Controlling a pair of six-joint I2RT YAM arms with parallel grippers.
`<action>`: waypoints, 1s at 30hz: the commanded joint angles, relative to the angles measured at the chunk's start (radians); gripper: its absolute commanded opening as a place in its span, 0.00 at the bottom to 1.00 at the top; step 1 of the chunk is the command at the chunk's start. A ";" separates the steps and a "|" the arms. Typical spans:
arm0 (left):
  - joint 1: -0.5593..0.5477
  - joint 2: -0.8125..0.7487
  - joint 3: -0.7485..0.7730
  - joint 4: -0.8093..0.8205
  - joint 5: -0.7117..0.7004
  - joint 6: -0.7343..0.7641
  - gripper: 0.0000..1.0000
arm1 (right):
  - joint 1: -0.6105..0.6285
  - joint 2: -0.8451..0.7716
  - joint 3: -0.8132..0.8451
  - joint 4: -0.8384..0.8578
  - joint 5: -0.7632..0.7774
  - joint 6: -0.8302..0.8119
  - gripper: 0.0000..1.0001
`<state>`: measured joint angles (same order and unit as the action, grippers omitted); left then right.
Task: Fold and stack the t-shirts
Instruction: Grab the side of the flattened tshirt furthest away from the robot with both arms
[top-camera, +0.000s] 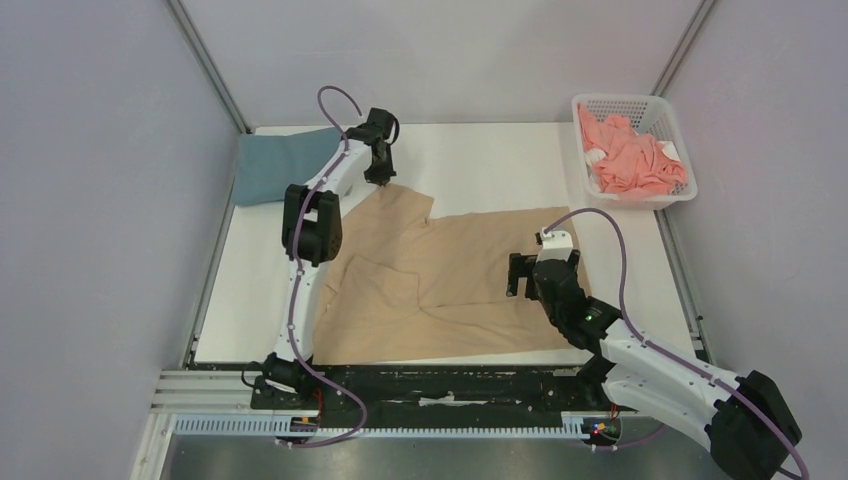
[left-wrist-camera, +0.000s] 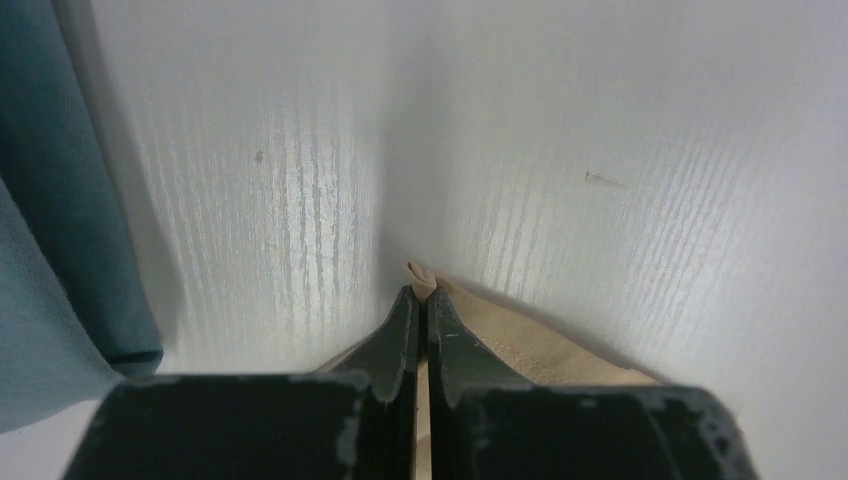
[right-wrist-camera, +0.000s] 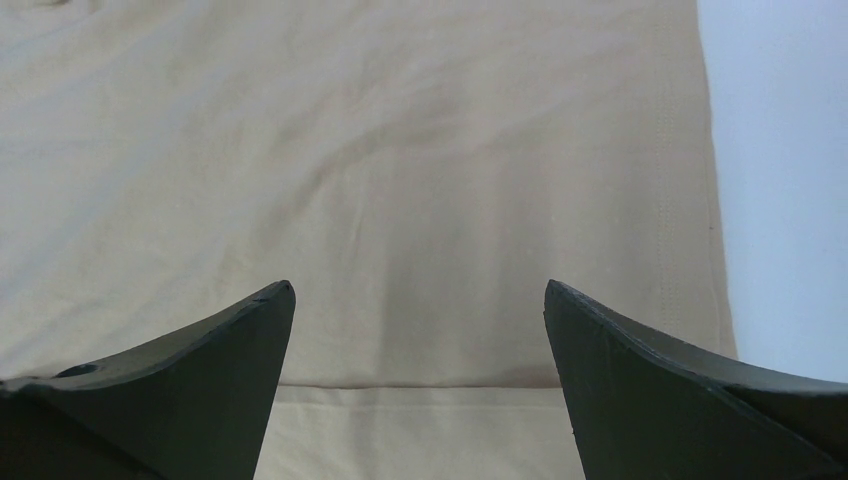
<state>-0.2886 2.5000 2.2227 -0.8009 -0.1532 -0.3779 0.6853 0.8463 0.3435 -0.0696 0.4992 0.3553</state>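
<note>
The tan t-shirt (top-camera: 430, 280) lies spread on the white table, partly folded over at its left. My left gripper (top-camera: 381, 176) is shut on the shirt's far left corner; in the left wrist view a nub of tan cloth (left-wrist-camera: 421, 276) pokes out past the closed fingertips (left-wrist-camera: 405, 315). My right gripper (top-camera: 520, 274) hovers open over the shirt's right part; in the right wrist view tan cloth (right-wrist-camera: 400, 180) and a folded edge fill the space between the fingers (right-wrist-camera: 230, 350). The grey-blue t-shirt (top-camera: 282, 166) lies folded at the far left. The coral pink t-shirt (top-camera: 632, 160) is crumpled in the basket. No bright blue shirt shows.
The white lattice basket (top-camera: 672, 125) stands at the far right corner. Metal frame posts and grey walls enclose the table. The dark rail with the arm bases runs along the near edge (top-camera: 450, 385). Bare table (top-camera: 490, 160) lies beyond the tan shirt.
</note>
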 joint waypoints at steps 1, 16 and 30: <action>-0.004 0.047 0.005 -0.091 -0.036 0.047 0.02 | 0.004 0.011 0.048 -0.019 0.077 0.020 0.98; -0.003 -0.116 -0.193 0.052 0.010 0.012 0.02 | -0.285 0.514 0.492 -0.243 0.097 -0.003 0.98; -0.002 -0.189 -0.262 0.109 0.029 -0.011 0.02 | -0.424 1.276 1.253 -0.357 0.207 -0.005 0.94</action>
<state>-0.2920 2.3619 1.9762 -0.6857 -0.1356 -0.3748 0.2966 2.0483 1.5322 -0.3744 0.6823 0.3393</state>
